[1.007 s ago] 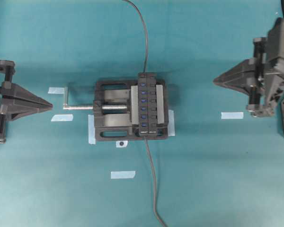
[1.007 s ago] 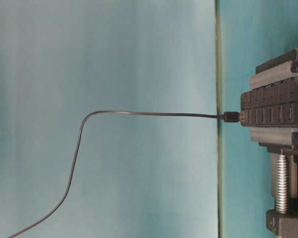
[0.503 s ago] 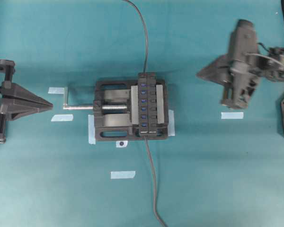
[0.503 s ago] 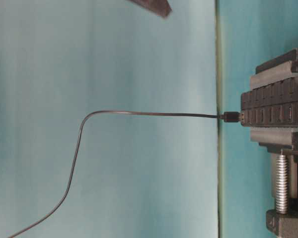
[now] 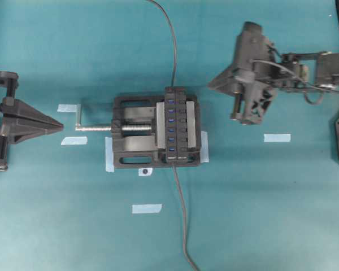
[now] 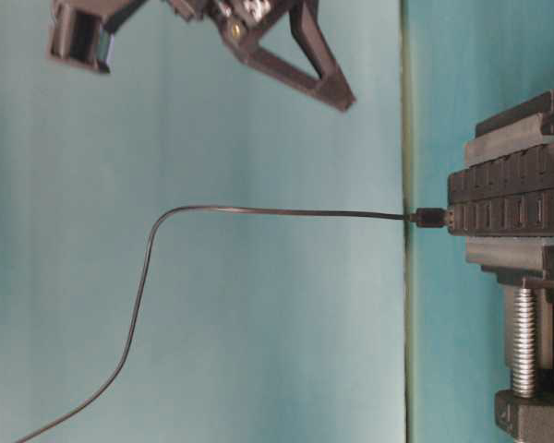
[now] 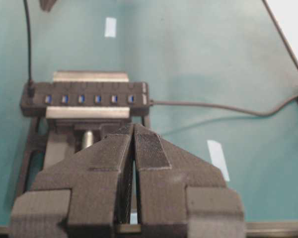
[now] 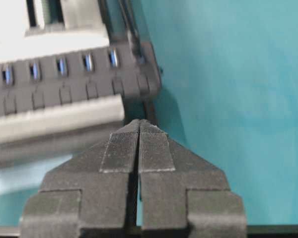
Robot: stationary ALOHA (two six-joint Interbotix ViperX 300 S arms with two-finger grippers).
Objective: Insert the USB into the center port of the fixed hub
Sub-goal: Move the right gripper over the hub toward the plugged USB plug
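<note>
- The fixed hub (image 5: 177, 125) is sitting clamped in the black vise (image 5: 137, 132) mid-surface.
- The right gripper (image 5: 211, 86), jaws pressed together and empty, is hovering near the hub's top end.
- The left gripper (image 5: 60, 124) is likewise pinched together, well apart.

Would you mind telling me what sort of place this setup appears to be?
Probably a robotics lab test bench: a teal mat marked with tape strips, a vise clamping a USB hub, and two robot grippers, left and right.
</note>
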